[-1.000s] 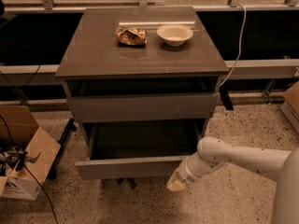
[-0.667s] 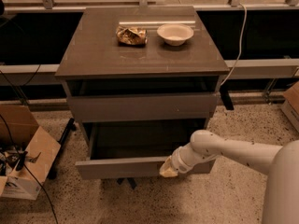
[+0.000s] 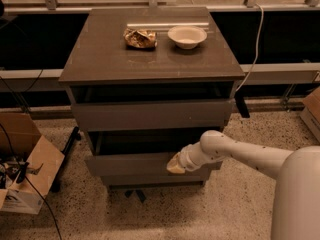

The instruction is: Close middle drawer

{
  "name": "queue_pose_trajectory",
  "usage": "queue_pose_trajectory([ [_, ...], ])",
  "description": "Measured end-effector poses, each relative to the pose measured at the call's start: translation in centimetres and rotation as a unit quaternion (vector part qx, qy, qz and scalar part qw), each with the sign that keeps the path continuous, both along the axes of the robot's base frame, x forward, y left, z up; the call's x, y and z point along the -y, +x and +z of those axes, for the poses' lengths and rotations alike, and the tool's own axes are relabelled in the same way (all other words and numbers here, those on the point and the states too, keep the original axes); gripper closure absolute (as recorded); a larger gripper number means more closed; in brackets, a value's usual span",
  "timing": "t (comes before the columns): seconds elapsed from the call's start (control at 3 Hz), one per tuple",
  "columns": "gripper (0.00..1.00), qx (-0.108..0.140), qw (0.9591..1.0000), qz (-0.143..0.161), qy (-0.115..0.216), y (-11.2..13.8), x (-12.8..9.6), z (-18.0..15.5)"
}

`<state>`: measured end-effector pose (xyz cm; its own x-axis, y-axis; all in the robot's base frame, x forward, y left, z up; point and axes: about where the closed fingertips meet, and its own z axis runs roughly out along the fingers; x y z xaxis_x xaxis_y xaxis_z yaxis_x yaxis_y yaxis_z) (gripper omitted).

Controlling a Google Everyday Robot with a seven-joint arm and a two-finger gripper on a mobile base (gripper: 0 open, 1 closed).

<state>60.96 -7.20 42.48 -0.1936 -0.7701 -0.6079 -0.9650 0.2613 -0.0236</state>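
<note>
1 white bowl (image 3: pixel 187 36) sits beside what looks like a crumpled wrapper (image 3: pixel 140 38) on the cabinet top (image 3: pixel 100 59).

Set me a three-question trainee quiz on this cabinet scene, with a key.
1. True or false: the claw is at the front panel of the middle drawer.
2. What sits beside the crumpled wrapper on the cabinet top? A) white bowl B) mug C) bottle
3. Fill in: the middle drawer juts out, so it is not yet fully ____.
Key: 1 true; 2 A; 3 closed.
</note>
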Motion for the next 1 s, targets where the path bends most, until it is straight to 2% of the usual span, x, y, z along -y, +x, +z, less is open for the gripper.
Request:
queue_pose_trajectory([
  [0.33, 1.0, 0.039, 0.999, -0.015, 0.016, 4.2, -0.41, 1.07],
  [0.67, 0.85, 0.044, 0.9987, -0.017, 0.019, 4.82, -0.48, 1.24],
  [1.0, 0.54, 0.043, 0.9988, -0.015, 0.019, 4.74, -0.75, 1.06],
])
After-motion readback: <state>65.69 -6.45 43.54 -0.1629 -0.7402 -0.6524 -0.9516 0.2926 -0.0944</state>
